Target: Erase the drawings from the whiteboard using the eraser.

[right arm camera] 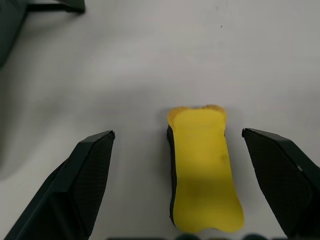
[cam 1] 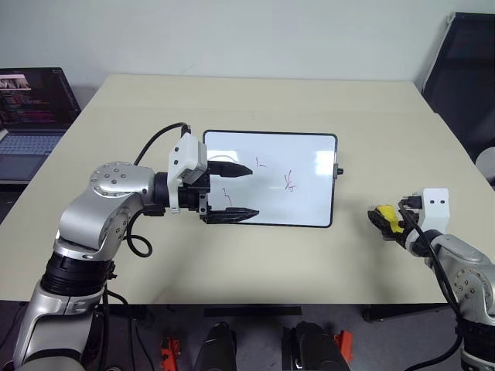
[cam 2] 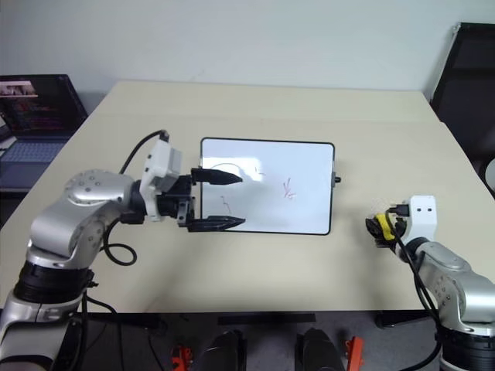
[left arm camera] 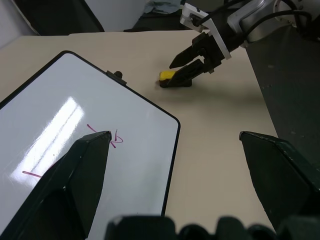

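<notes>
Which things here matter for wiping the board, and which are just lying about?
For the job:
- whiteboard
- drawings
- eraser, lying on the table between the open fingers of the right pincer
- left pincer, open over the board

Lying about:
- laptop
- black chair

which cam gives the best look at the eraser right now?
Right wrist view: the eraser lies yellow side up on the table, large and unobstructed between the open right gripper's fingers, untouched. Left wrist view shows it small and far off, at the right gripper. Head views show a yellow sliver partly hidden by that gripper.
</notes>
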`<state>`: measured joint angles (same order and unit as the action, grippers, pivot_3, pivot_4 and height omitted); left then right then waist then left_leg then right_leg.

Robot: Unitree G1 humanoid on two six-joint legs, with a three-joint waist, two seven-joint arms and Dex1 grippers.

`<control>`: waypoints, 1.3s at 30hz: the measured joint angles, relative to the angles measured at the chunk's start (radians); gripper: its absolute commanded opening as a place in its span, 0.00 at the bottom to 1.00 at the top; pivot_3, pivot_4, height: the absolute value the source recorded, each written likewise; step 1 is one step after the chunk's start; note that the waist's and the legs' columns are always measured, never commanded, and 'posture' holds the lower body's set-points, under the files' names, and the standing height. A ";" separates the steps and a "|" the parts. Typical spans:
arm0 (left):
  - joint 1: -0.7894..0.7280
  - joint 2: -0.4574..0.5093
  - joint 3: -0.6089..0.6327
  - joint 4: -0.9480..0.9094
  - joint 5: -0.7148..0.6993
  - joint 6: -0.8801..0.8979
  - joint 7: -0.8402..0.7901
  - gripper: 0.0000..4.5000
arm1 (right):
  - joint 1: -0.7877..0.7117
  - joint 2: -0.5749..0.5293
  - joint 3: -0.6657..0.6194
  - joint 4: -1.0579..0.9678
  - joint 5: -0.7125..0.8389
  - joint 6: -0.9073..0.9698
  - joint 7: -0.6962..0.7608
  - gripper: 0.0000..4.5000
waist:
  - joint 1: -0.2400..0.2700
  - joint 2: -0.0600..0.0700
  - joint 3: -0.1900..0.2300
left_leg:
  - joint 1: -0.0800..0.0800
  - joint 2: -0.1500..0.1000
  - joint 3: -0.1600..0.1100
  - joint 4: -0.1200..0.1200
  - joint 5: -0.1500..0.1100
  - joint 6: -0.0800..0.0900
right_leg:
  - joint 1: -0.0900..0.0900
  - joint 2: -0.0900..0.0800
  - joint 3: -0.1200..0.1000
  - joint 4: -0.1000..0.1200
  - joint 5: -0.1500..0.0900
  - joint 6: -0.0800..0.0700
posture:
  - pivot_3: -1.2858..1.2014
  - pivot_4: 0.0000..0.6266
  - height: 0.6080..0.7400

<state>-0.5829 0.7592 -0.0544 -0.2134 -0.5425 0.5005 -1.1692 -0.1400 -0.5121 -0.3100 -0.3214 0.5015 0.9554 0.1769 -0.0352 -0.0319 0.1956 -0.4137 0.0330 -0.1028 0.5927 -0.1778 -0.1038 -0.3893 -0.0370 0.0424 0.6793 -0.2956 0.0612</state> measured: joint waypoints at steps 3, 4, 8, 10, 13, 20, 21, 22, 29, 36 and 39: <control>0.000 0.000 0.000 0.001 0.001 0.000 0.001 1.00 | -0.005 0.005 0.001 0.022 -0.011 -0.007 0.000 0.99 | 0.000 0.000 0.000 | 0.000 0.000 0.000 0.000 0.000 0.000 | 0.000 0.000 0.000 0.000 0.000 0.000 | 0.52 0.24 1.00; 0.000 0.000 0.000 0.001 0.001 0.000 0.001 1.00 | -0.008 0.006 0.001 0.026 -0.013 -0.008 0.000 0.99 | 0.000 0.000 0.000 | 0.000 0.000 0.000 0.000 0.000 0.000 | 0.000 0.000 0.000 0.000 0.000 0.000 | 0.52 0.24 1.00; 0.000 0.000 0.000 0.001 0.004 0.000 0.002 1.00 | -0.013 0.007 0.001 0.042 -0.017 -0.009 0.005 0.86 | 0.000 0.000 0.000 | 0.000 0.000 0.000 0.000 0.000 0.000 | 0.000 0.000 0.000 0.000 0.000 0.000 | 0.52 0.24 1.00; 0.000 0.000 0.000 0.004 0.007 -0.001 0.002 1.00 | -0.018 0.007 0.001 0.052 -0.019 -0.010 0.012 0.71 | 0.000 0.000 0.000 | 0.000 0.000 0.000 0.000 0.000 0.000 | 0.000 0.000 0.000 0.000 0.000 0.000 | 0.52 0.24 1.00; 0.002 -0.003 0.000 0.010 0.009 0.000 0.005 1.00 | -0.031 0.011 0.001 0.056 -0.031 -0.026 0.016 0.47 | 0.000 0.000 0.000 | 0.000 0.000 0.000 0.000 0.000 0.000 | 0.000 0.000 0.000 0.001 0.000 0.000 | 0.52 0.24 1.00; 0.004 -0.012 0.001 0.018 0.011 -0.001 0.010 1.00 | -0.055 0.020 0.003 0.094 -0.061 -0.070 0.019 0.01 | -0.001 0.000 0.000 | 0.001 0.000 0.000 0.000 0.000 0.000 | 0.000 0.000 0.000 0.001 0.000 0.000 | 0.52 0.24 1.00; 0.004 -0.012 0.001 0.019 0.012 -0.001 0.010 1.00 | -0.056 0.020 0.005 0.095 -0.068 -0.074 0.019 0.01 | -0.001 0.000 0.000 | 0.001 0.000 0.000 0.000 0.000 0.000 | 0.000 0.000 0.000 0.001 0.000 0.000 | 0.52 0.24 1.00; 0.005 -0.012 0.001 0.019 0.012 -0.001 0.010 1.00 | -0.057 0.020 0.010 0.095 -0.074 -0.076 0.020 0.01 | -0.001 0.000 0.000 | 0.001 0.000 0.000 0.000 0.000 0.000 | 0.000 0.000 0.000 0.001 0.000 0.000 | 0.52 0.24 1.00; 0.034 -0.014 0.001 0.018 0.014 -0.001 0.021 1.00 | -0.056 0.020 0.028 0.096 -0.102 -0.098 0.031 0.01 | -0.002 0.000 0.000 | 0.001 0.000 0.000 0.000 0.000 0.000 | 0.000 0.000 0.000 0.001 0.000 0.000 | 0.52 0.24 1.00; 0.036 -0.016 0.001 0.012 0.014 0.000 0.026 1.00 | -0.052 0.048 0.015 0.108 -0.128 -0.166 0.028 0.37 | -0.002 0.000 0.000 | 0.000 0.000 0.000 0.000 0.000 0.000 | 0.000 0.000 0.000 0.001 0.001 -0.001 | 0.52 0.24 1.00; 0.040 -0.016 0.001 0.008 0.014 0.001 0.028 1.00 | -0.052 0.043 0.014 0.108 -0.125 -0.162 0.041 0.60 | -0.002 0.000 0.000 | 0.001 0.000 0.000 0.000 0.000 0.000 | 0.000 0.000 0.000 0.001 0.001 -0.001 | 0.52 0.24 1.00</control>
<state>-0.5425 0.7435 -0.0538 -0.2053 -0.5284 0.5013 -1.1416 -0.1923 -0.4690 -0.2956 -0.2139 0.3761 0.7939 0.2183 -0.0376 -0.0318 0.1956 -0.4131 0.0330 -0.1029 0.5930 -0.1776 -0.1035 -0.3891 -0.0369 0.0424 0.6803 -0.2949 0.0605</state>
